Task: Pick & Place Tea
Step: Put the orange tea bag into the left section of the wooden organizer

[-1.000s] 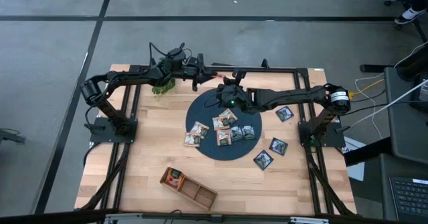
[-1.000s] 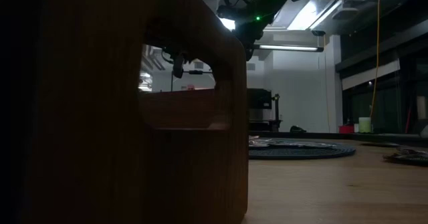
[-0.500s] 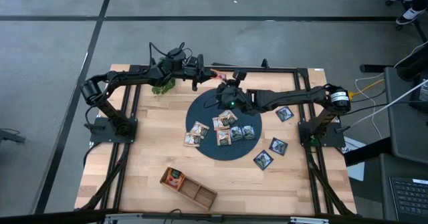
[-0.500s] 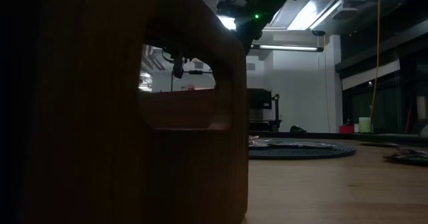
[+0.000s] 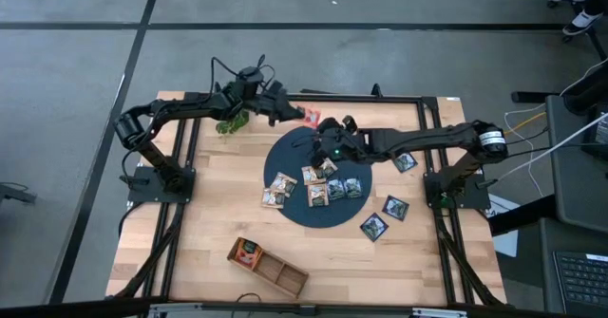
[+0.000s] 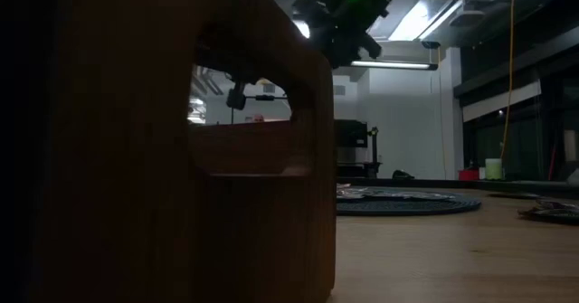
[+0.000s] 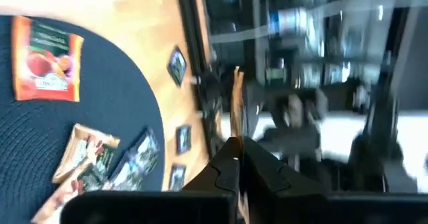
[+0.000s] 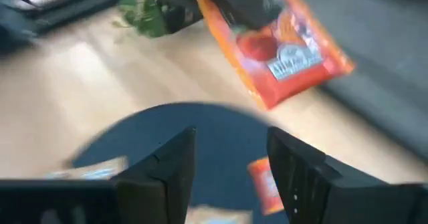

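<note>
My left gripper (image 5: 288,113) is shut on an orange tea sachet (image 5: 307,117) above the far edge of the round dark mat (image 5: 285,161). The right wrist view shows that sachet (image 8: 281,50) in the air ahead of my right gripper (image 8: 227,177). My right gripper (image 5: 334,128) is open with nothing between its fingers, just right of the sachet and over the mat. Several more sachets (image 5: 318,183) lie flat on the mat, one of them orange (image 7: 47,60). Three dark sachets (image 5: 384,215) lie on the wood to the right of the mat. My left gripper pinches the orange sachet by one end (image 8: 217,13) between its two fingers, which come about level from the table's left. In the left wrist view the sachet shows edge-on (image 7: 235,107), reaching out past the fingertips. It is lifted clear above the mat.
A long brown compartment tray (image 5: 268,266) lies near the front edge and fills the left of the low view (image 6: 163,158). A green plant (image 5: 231,123) sits at the far left under the left arm. Bare wood lies left of the mat.
My right gripper has opened and let go of the orange sachet, rolled, and moved a little toward the table's front. My left gripper has rolled and shut on the sachet, which has passed to it from my right gripper and stays clear of the mat.
</note>
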`<state>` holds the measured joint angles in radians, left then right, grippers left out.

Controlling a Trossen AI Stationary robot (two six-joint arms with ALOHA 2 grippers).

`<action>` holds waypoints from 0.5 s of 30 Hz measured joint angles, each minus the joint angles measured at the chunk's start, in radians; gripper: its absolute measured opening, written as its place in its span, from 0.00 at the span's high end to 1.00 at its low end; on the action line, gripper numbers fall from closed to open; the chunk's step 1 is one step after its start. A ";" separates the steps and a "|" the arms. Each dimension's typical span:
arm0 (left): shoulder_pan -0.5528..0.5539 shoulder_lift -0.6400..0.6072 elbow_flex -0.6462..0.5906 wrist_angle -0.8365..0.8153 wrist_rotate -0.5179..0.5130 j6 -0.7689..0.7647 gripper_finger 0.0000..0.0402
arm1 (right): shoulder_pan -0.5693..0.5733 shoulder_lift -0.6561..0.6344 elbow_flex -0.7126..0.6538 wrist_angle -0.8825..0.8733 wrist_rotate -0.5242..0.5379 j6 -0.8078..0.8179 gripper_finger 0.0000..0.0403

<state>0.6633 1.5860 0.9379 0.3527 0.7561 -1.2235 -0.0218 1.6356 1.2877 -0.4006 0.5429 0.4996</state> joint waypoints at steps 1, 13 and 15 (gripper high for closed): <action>-0.004 0.000 0.000 -0.009 0.032 0.036 0.99 | 0.000 -0.007 0.000 -0.012 -0.039 0.052 0.54; -0.114 -0.005 0.000 -0.190 0.220 0.303 0.99 | 0.035 -0.062 -0.001 -0.103 -0.443 0.288 0.56; -0.144 -0.020 0.000 -0.246 0.210 0.354 0.99 | 0.060 -0.087 -0.001 -0.172 -0.459 0.285 0.56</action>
<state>0.5195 1.5661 0.9379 0.1067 0.9665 -0.8698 0.0379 1.5490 1.2869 -0.5731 0.0839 0.7845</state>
